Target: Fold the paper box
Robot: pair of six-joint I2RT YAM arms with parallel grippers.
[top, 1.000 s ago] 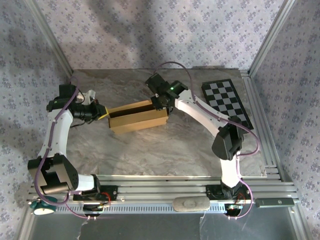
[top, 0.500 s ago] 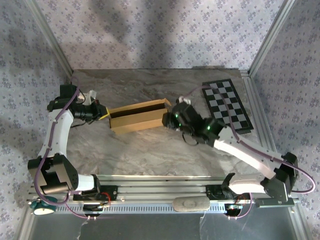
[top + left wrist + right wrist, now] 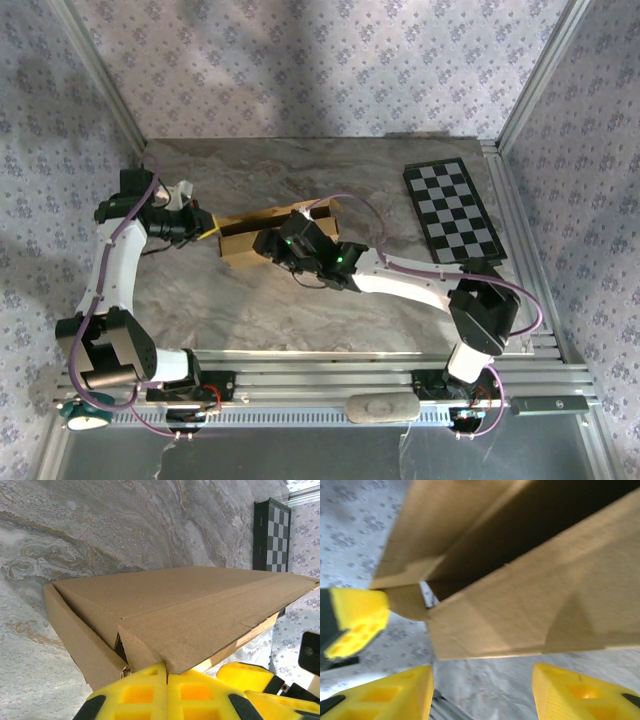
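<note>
- Two grippers: left gripper (image 3: 167,672) clamped on the box (image 3: 240,240) end; right gripper (image 3: 482,680) parted, empty.
- Box long side lies crosswise, just ahead of the right gripper.

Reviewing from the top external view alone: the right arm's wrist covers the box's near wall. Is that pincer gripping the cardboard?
Observer: No. In the right wrist view the right pincer stands open. There is bare table between its fingers, and the near wall of the paper box is just ahead.
Operator: And the left one, at the box's far end?
Observer: The left wrist view shows the left pincer shut, its yellow pads pinched together on the corner of a flap at that end.
</note>
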